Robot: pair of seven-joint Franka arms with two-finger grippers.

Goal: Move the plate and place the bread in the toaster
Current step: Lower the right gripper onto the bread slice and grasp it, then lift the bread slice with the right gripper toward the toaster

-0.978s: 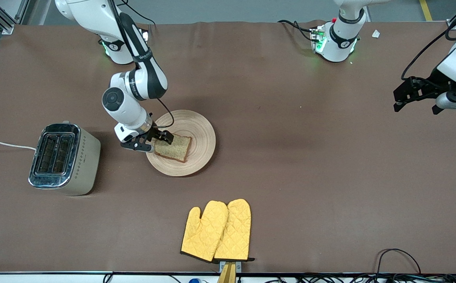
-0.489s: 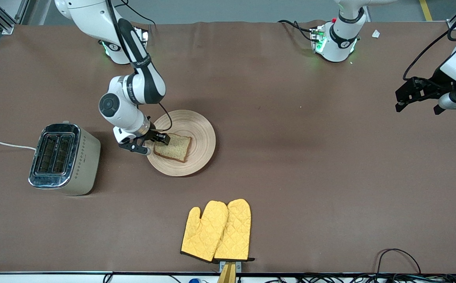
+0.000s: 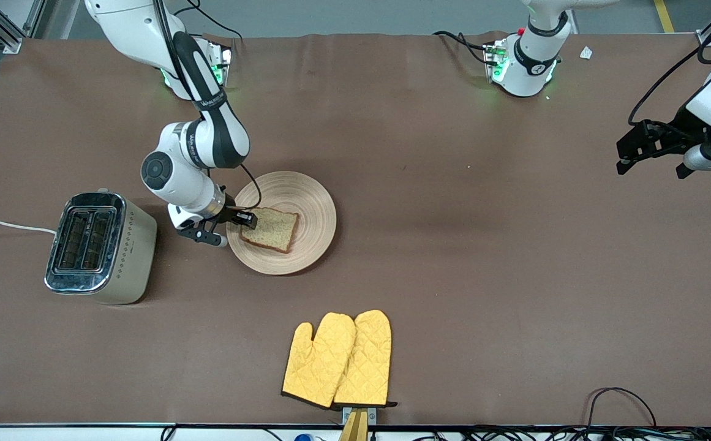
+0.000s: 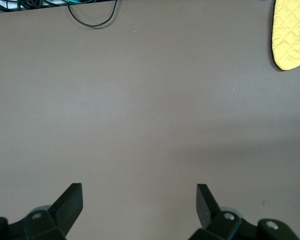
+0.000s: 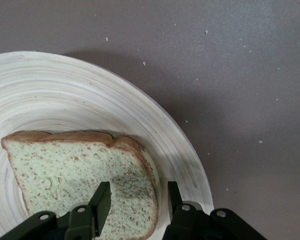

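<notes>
The pale wooden plate (image 3: 309,196) lies on the brown table, and the bread (image 3: 272,229) lies flat on it. My right gripper (image 3: 236,228) is low at the plate's rim on the toaster side. It is open: one finger is over the bread (image 5: 70,165) and the other over the bare plate (image 5: 65,95), with the crust edge between them (image 5: 138,192). The cream toaster (image 3: 101,248) stands toward the right arm's end, slots up and empty. My left gripper (image 3: 649,170) is open and empty, up over bare table at the left arm's end; it also shows in the left wrist view (image 4: 138,192).
A pair of yellow oven mitts (image 3: 338,360) lies near the front edge, nearer the camera than the plate; one shows in the left wrist view (image 4: 290,35). The toaster's white cord (image 3: 6,225) runs off the table's end. Crumbs lie round the plate.
My right gripper has shifted only slightly toward the toaster, still at the bread's edge by the plate's rim. Bread and plate have not moved. The left arm barely shifted.
</notes>
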